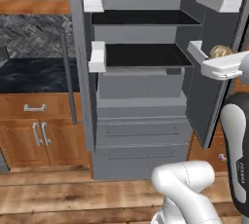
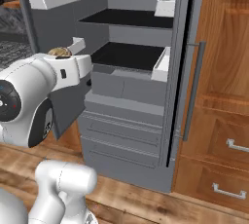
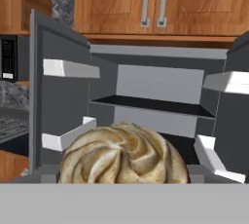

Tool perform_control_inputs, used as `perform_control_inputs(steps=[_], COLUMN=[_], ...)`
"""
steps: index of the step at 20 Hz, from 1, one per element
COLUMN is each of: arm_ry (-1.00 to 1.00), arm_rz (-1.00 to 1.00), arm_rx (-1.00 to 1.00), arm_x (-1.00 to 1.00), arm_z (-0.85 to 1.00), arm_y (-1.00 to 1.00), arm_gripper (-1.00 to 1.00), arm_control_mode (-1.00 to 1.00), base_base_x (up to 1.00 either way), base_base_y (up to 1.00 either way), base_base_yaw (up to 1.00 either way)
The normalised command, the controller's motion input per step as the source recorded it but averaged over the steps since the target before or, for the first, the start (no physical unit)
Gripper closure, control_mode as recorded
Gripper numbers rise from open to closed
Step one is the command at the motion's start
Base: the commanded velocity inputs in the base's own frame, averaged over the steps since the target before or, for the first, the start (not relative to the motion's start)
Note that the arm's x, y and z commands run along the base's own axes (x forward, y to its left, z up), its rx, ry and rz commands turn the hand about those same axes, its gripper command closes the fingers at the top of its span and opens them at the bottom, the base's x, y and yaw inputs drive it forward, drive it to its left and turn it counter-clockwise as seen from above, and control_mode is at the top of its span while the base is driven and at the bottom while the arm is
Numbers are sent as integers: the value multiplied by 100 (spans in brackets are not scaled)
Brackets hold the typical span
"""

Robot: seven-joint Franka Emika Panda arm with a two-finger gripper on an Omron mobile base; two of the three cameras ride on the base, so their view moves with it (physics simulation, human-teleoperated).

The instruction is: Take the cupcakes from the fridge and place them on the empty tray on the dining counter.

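One cupcake (image 3: 124,154), end effector raised beside fridge (image 1: 141,96)

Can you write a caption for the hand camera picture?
A swirly cream-topped cupcake sits close in front of the hand, with the open fridge and its black shelves behind.

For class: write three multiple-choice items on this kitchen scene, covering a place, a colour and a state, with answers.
1. Where is the cupcake?
A on the top shelf
B right before the hand camera, in front of the fridge
C on the floor
2. What colour are the fridge shelves?
A white
B black
C wooden
3. How are the fridge doors?
A both shut
B one open
C both open

Answers:
1. B: the cupcake looms before the fridge.
2. B: the shelves are black.
3. C: the doors stand wide either side.
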Motion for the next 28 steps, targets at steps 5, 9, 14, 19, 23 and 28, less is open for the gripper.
perform_control_inputs(steps=[5,9,14,19,23,28], arm_ry=[0,0,0,0,0,0], arm_rz=[0,0,0,0,0,0], arm_rx=[0,0,0,0,0,0], arm_x=[0,0,0,0,0,0], arm_z=[0,0,0,0,0,0], arm_y=[0,0,0,0,0,0], arm_gripper=[100,100,100,100,100,100], arm_control_mode=[100,100,100,100,100,100], base_base_x=[-100,-100,-100,-100,-100,-100], base_base_y=[0,0,0,13,29,29], base_base_yaw=[0,0,0,0,0,2])
